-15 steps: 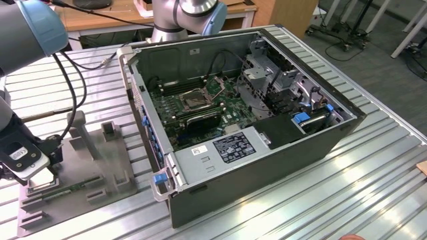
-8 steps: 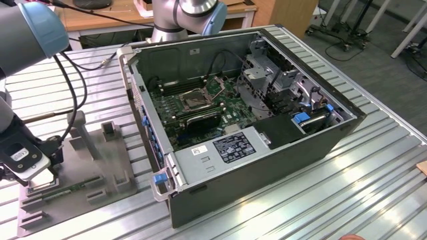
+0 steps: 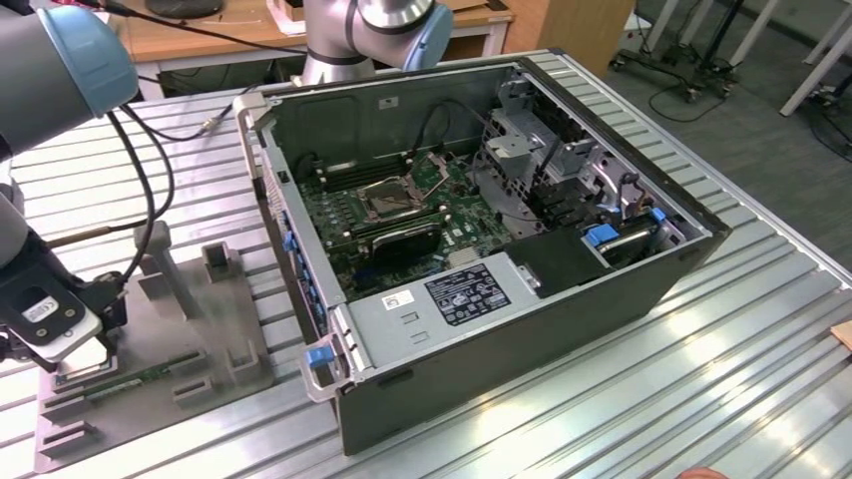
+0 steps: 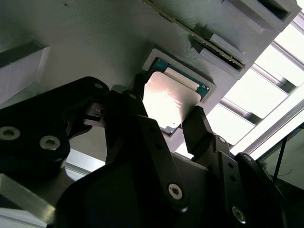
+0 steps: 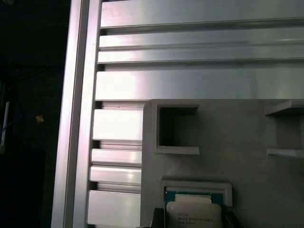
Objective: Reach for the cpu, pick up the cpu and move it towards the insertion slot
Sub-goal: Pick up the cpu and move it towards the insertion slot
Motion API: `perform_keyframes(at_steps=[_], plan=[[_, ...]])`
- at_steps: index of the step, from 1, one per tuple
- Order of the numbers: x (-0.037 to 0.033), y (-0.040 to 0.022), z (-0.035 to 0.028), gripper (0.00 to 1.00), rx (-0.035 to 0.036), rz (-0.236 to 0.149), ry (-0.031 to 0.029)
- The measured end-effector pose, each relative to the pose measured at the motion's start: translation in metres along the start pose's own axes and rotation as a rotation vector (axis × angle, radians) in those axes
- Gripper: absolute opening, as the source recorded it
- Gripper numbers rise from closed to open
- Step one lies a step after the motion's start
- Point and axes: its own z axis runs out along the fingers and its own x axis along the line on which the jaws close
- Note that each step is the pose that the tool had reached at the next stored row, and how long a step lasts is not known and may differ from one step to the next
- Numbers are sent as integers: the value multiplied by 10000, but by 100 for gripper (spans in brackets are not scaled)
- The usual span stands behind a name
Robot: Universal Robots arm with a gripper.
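The cpu (image 4: 173,99) lies flat, silver top up, in a shallow square recess of a grey fixture plate (image 4: 95,42), directly between the jaws of the gripper (image 4: 166,96).

The plate rests on a ribbed aluminium table (image 3: 600,399), and a wooden desk (image 3: 239,35) and grey floor lie beyond it. Just beside the jaws on the same plate, a green memory stick (image 3: 134,381) sits in its own holder. Well apart from them, toward the exterior view's right, an open computer case (image 3: 533,329) holds a green circuit board. On that board is the insertion slot (image 3: 393,203), dark-centred in a silver frame. In both wrist views the jaws stand apart by about the chip's width, one close against each of two opposite edges. Whether they clamp the chip or only flank it cannot be told.
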Motion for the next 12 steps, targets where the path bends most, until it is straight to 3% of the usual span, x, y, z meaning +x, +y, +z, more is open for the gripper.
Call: perform_keyframes(at_steps=[8, 12], plan=[[0, -1, 10, 59, 3, 0, 4], [0, -1, 11, 54, 3, 0, 5]])
